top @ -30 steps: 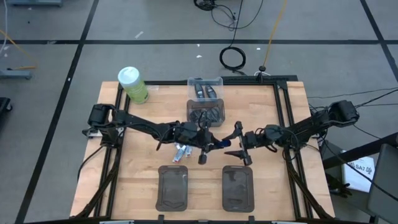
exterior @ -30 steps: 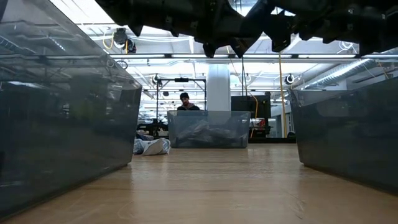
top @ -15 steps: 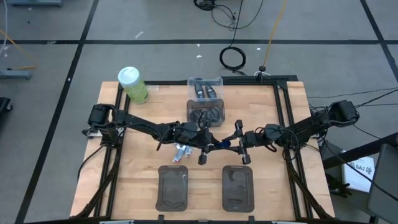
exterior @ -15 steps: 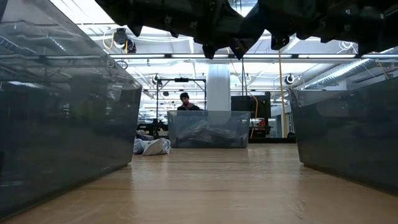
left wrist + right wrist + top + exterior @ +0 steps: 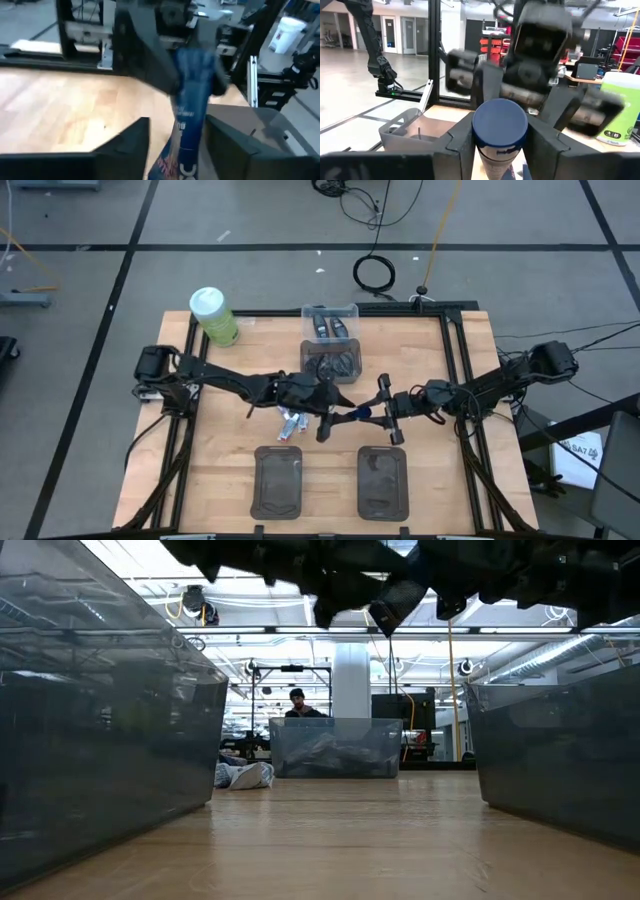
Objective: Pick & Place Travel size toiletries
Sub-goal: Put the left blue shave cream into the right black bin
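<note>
A dark blue mini tube (image 5: 352, 414) hangs in the air over the table's middle, between my two grippers. My right gripper (image 5: 368, 413) reaches in from the right and is shut on it; the tube's round cap (image 5: 500, 125) faces its wrist camera. My left gripper (image 5: 327, 417) is open at the tube's other end, a finger on each side of the tube (image 5: 186, 140) with a gap on both sides. White-and-pale-blue mini tubes (image 5: 290, 424) lie on the wood below the left gripper. My right gripper pinches the dark blue tube at its cap end (image 5: 492, 155), one finger (image 5: 462, 142) on each side. The fingers come level from the table's right and lie on either side of the tube. The tube is lifted clear, tilted, with its cap end up.
A clear bin (image 5: 331, 340) with dark small items stands at the far middle. Two dark grey trays (image 5: 279, 480) (image 5: 383, 480) sit near the near edge. A big green bottle (image 5: 213, 315) stands at the far left corner. A person (image 5: 297, 700) is far behind.
My right gripper stayed in place and closed on the blue tube held out by the left gripper. My left gripper then opened. The tube stayed in the air between them.
</note>
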`<state>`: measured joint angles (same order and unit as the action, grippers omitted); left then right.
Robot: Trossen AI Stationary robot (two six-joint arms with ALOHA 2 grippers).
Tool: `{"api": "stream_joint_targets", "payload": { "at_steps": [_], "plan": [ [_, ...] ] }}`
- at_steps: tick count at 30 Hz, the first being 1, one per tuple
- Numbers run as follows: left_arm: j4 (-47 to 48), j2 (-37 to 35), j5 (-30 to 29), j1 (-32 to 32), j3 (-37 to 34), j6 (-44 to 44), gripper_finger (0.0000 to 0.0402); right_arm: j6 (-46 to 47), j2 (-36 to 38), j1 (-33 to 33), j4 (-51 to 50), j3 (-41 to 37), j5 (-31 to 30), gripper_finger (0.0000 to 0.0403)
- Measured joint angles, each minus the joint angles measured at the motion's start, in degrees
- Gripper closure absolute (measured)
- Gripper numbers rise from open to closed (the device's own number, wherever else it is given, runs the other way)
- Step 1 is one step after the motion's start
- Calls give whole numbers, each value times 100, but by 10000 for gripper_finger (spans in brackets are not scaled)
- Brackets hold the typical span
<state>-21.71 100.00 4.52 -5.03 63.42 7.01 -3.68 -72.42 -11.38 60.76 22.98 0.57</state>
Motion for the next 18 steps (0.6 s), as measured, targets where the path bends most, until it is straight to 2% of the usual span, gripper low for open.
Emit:
{"api": "stream_joint_targets", "payload": {
  "at_steps": [3,6,10,13,18],
  "plan": [
    [602,-387,-147,-37,1,-366,173,146,87,-2,-69,-4,407,283],
    [1322,-758,-750,-84,2,-468,141,528,231,0,-75,-4,1226,281],
    [1962,-1059,-1547,-77,4,-341,120,1301,415,0,-125,0,2529,278],
    [2317,-1112,-1864,-79,4,-323,115,1928,470,-53,-247,0,3243,278],
    [2629,-1112,-2175,-81,4,-320,115,2208,447,-483,-1076,0,3071,277]
  ]
}}
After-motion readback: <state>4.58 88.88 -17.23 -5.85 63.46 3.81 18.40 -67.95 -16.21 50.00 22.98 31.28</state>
